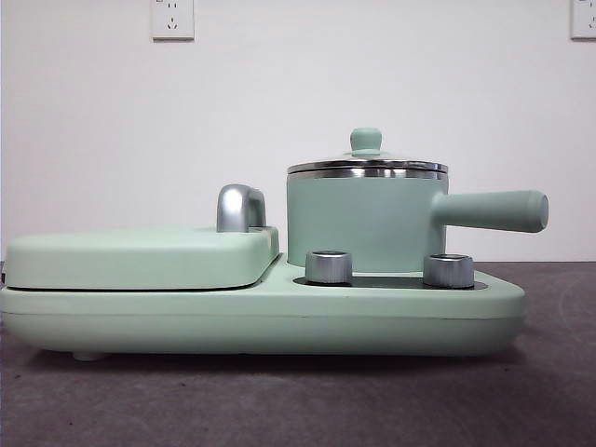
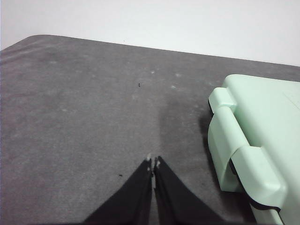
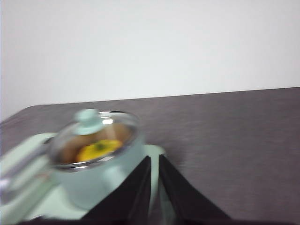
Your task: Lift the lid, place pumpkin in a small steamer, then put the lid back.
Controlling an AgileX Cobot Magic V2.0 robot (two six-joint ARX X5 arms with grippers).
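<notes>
Mint-green enamel fills the front view: the small steamer [image 1: 363, 222] stands on the right end of the wide base [image 1: 261, 312], behind its two silver knobs [image 1: 329, 266], with its long side handle [image 1: 492, 210] reaching out past the base's right edge. The lid [image 1: 367, 166] sits flat on the steel rim, knob up.

Through the glass of the lid [image 3: 93, 133] my right wrist view shows the pumpkin [image 3: 98, 150], yellow-orange, lying inside the small steamer [image 3: 96, 180]; that picture is blurred, so I cannot make out more of it. My right claw [image 3: 154, 159] hangs just beside the pot, jaws drawn narrow with only a slit between them, holding nothing.

My left claw [image 2: 153, 162] is pressed together and empty, above bare grey surface [image 2: 79, 122] near the base's [image 2: 258, 136] other end, where the flat cover's hinge edge shows. On that side the surface lies open out to its rounded far corner. In the front view the flat cover [image 1: 140, 256] with its chrome handle [image 1: 240, 208] lies shut on the left half of the base, and dark surface runs along the base's whole front edge.
</notes>
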